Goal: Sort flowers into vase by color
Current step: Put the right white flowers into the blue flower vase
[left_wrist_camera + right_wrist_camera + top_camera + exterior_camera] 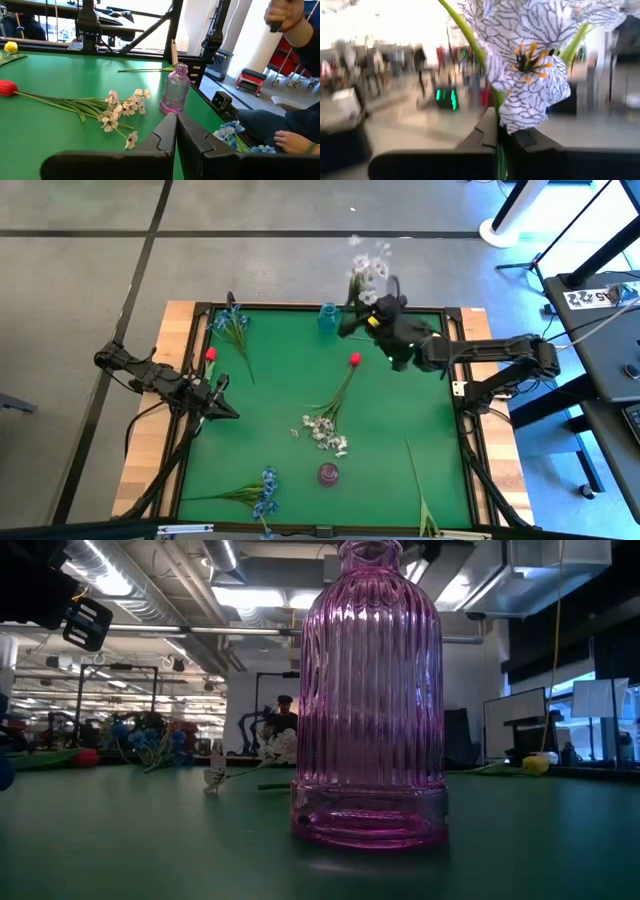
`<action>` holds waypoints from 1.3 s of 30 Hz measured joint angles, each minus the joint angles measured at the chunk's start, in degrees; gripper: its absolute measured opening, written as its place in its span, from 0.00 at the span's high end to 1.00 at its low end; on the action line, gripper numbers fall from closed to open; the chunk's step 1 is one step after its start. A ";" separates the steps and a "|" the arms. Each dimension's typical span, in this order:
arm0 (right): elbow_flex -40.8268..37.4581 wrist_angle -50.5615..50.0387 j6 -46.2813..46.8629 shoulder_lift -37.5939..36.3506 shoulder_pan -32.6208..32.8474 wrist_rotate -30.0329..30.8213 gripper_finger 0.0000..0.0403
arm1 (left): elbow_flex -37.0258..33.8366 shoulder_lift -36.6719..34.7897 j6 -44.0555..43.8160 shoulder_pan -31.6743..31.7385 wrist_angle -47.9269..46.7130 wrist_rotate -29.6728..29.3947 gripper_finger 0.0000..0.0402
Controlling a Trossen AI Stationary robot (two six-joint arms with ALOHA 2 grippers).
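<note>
White sprig point(530, 65) clamped between right gripper point(504, 145) fingers, blossoms above.

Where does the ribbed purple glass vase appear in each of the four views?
High view: ribbed purple glass vase, bottom centre, on the green mat.
Low view: fills the centre, close to the camera.
Left wrist view: right of centre, past the left hand, near the mat's edge.
Right wrist view: not in it.
Shared landmark: the loose white sprigs beside it.
</note>
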 joint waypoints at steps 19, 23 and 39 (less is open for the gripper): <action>-0.09 18.56 -3.77 15.39 -11.34 -5.42 0.96 | -0.01 0.00 0.00 0.00 0.00 0.00 0.98; -0.09 18.21 -3.98 15.37 -11.23 -5.70 0.97 | -0.01 0.00 0.00 0.00 -0.01 0.00 0.98; -0.02 23.65 -8.66 14.41 -11.23 -4.91 0.94 | -0.01 0.00 0.00 -0.02 -0.01 0.00 0.98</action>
